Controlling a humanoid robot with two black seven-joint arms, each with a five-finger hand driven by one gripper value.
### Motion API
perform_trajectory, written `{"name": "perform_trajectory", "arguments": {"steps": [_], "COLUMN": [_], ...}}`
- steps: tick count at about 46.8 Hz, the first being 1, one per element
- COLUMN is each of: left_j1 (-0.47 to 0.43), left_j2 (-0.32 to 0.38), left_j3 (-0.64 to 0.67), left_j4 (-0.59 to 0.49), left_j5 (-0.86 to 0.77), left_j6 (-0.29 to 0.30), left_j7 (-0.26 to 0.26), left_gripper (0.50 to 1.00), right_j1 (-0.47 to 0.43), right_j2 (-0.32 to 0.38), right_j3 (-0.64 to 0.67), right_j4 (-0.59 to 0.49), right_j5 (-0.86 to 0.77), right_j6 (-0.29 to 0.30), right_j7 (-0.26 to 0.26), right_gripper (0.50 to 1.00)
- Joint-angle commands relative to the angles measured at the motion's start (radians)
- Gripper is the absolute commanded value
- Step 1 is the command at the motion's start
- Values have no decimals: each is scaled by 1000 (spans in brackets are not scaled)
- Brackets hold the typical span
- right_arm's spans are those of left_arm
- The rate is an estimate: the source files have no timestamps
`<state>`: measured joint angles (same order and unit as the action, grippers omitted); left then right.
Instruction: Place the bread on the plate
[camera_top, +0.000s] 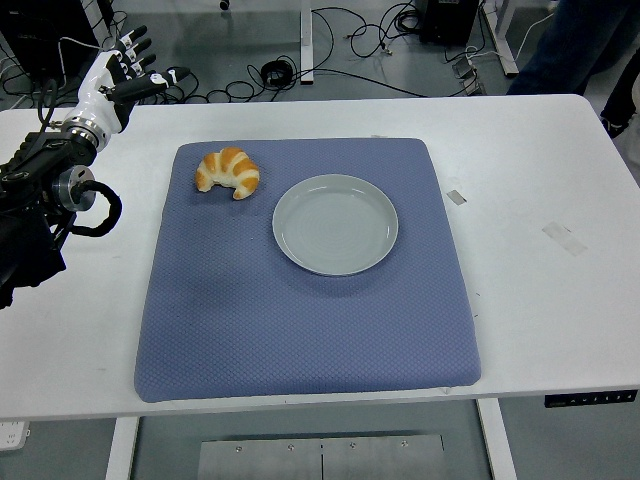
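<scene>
One croissant (228, 172) lies on the blue mat (300, 330), near its far left corner and just left of the empty grey plate (335, 224), not touching it. Left hand (118, 72) hovers over the table's far left corner, fingers spread, holding nothing.

One croissant-shaped piece of bread (228, 172) lies on the surface (520, 160). One round pale plate (335, 224) is there too, and it holds nothing. One blue quilted mat (300, 320) lies under both. One robot hand (118, 76) is in view, at the upper left, on one black arm (40, 200). Two small strips of what looks like tape, one (456, 197) near the mat's right edge and one (564, 238) further right, sit on the white top. One person's legs (580, 45) show at the upper right.
</scene>
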<state>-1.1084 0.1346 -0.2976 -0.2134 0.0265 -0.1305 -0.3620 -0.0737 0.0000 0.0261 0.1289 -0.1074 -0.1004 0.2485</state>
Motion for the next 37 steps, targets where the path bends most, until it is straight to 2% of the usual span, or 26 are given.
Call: {"name": "perform_trajectory", "arguments": {"steps": [1,15,37], "left_j1": [1,-30,-27], "left_j2": [-1,6,6], "left_j3": [0,-15,-9], "left_j4": [0,2,0], "left_j5": [0,-14,-8], "left_j6": [0,3,-7], "left_j7": [0,-2,-8], "left_gripper": [980,980,980], "right_j1": [0,0,0], "right_j2": [0,0,0], "right_j3": [0,0,0], "right_j4": [0,0,0], "right_j5": [0,0,0], "right_j6": [-1,-1,1], "right_j7": [0,0,0], "right_gripper": [1000,1000,1000]}}
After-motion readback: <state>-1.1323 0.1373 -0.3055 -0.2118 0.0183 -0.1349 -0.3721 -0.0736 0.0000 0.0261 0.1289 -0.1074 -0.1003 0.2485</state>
